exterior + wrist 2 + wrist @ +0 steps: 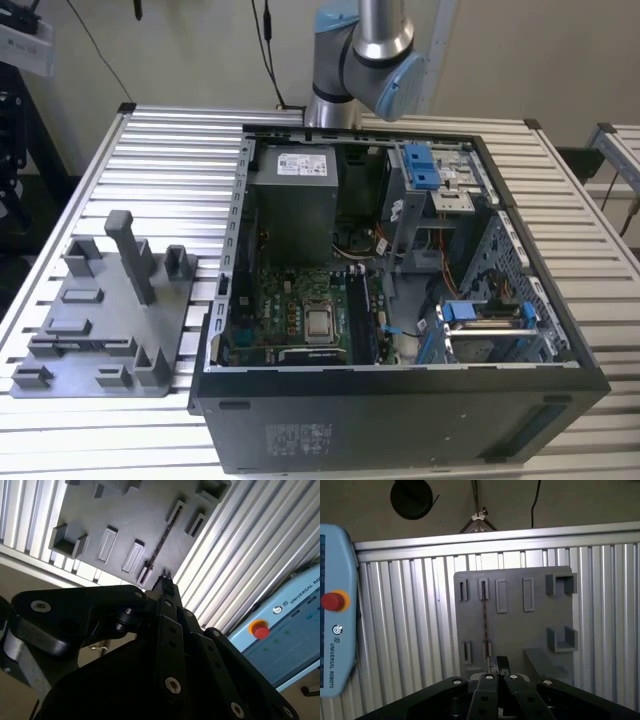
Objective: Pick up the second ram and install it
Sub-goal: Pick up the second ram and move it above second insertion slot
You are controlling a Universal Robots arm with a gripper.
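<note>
Edge-on, the second ram (484,620) reads as a thin dark line, its label too fine to make out, and its near end ducks behind the fingertips (503,663). The body of the gripper (499,665) covers the edge of the fixture plate (520,630) nearest the fingers. Off to their side, the teach pendant (335,630) runs out of frame.

**Ribbed metal, matt plastic**

The bench (180,160) is ribbed, dull-shining metal. The fixture plate (110,340) is smooth matt grey plastic; the memory stick (484,622) looks dark and dull. The computer case (400,425) is matt black metal. The tool (498,664) is matt black with bright screw heads (456,682).
</note>
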